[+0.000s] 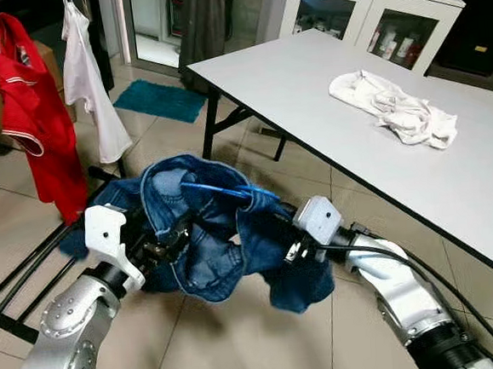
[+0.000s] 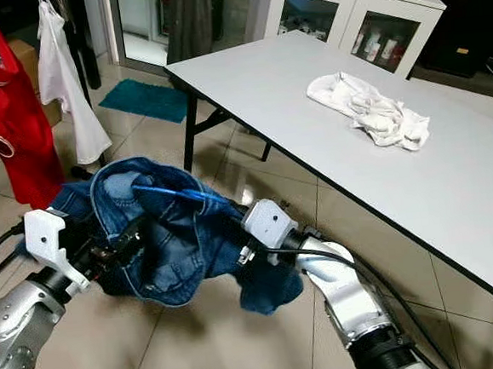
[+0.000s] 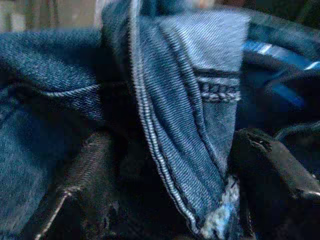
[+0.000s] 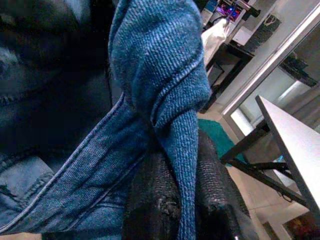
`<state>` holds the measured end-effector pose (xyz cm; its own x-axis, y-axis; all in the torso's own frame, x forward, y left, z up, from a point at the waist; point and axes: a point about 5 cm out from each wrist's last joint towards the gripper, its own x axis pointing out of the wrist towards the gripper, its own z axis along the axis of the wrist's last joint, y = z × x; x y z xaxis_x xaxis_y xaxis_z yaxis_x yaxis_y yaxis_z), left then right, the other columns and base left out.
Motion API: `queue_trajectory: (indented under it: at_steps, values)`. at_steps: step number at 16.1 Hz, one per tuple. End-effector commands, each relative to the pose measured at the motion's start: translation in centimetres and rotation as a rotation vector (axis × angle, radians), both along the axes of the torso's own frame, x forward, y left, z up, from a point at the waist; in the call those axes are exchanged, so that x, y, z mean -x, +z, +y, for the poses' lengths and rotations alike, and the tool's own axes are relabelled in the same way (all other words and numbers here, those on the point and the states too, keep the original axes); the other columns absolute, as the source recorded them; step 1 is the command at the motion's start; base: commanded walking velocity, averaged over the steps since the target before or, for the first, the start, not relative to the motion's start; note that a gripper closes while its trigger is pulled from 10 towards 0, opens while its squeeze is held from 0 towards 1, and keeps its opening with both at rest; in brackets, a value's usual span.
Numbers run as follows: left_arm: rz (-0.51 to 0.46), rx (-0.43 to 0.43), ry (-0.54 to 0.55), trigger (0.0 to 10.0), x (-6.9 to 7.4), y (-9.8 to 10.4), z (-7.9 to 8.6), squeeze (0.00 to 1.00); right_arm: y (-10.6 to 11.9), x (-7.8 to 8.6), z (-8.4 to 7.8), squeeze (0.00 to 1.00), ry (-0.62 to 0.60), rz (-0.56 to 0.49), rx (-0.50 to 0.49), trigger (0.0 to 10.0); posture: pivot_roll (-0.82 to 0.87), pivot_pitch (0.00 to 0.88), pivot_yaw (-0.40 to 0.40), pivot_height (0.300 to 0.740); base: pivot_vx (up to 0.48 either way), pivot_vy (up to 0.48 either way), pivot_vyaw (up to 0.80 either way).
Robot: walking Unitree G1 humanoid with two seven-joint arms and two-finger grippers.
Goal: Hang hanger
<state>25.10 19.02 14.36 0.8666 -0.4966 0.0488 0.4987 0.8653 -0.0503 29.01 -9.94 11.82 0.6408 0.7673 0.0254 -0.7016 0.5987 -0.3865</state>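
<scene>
Clamped between the right gripper's [image 4: 182, 210] 2 black, rough-textured fingers [image 4: 155, 200] is a twisted fold of the blue denim garment [image 1: 204, 239], the fingers being nearly closed with only the thickness of cloth between them. The left gripper's [image 3: 165, 185] 2 fingers [image 3: 85, 170] are set wider apart, and a stitched denim seam with a frayed pale end is seen running between them; whether the cloth is actually pinched there cannot be told. The garment is held bunched in the air between both grippers, above the tiled floor [image 1: 242, 339]. A thin blue hanger [image 1: 217, 189] is lodged in the garment's upper folds, its bar crossing the opening. A crumpled white cloth [image 1: 394, 109] is laid on the smooth white table [image 1: 307, 86] at the right. A red garment [image 1: 37, 124] and a white garment [image 1: 89, 86] are hung at the left.
</scene>
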Motion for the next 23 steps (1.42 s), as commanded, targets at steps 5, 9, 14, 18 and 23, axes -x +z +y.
queue_trajectory:
  at_steps: [5, 9, 14, 18, 23]
  values:
    - [-0.108, 0.052, -0.084, 0.0, -0.2, 2.1, -1.6, 0.00, 0.5, 0.0, 0.1, 0.00, -0.007, -0.070, 0.046, 0.0, 0.22, 0.057, -0.157, 0.740, 0.000, 0.000, 0.00]
    - [-0.122, 0.021, -0.142, 0.0, 0.1, 2.7, -2.3, 0.00, -0.4, -0.1, 0.2, 0.00, -0.010, -0.099, 0.158, 0.0, 0.23, 0.060, -0.155, 0.740, 0.000, 0.000, 0.00]
    - [-0.087, -0.154, -0.207, 0.0, 0.5, 2.1, -2.8, 0.00, -1.0, -0.8, -0.1, 0.00, -0.069, -0.078, 0.210, 0.0, 0.24, 0.059, -0.152, 0.740, 0.000, 0.000, 0.00]
    - [0.017, -0.347, -0.212, 0.0, 0.6, 0.0, -2.7, 0.00, -1.8, -1.5, -0.8, 0.00, -0.126, -0.053, 0.276, 0.0, 0.24, 0.056, -0.151, 0.740, 0.000, 0.000, 0.00]
    - [-0.065, -0.389, -0.125, 0.0, -0.5, 0.9, -2.5, 0.00, -1.0, -0.1, 1.0, 0.00, 0.037, -0.107, 0.224, 0.0, 0.24, 0.052, -0.153, 0.740, 0.000, 0.000, 0.00]
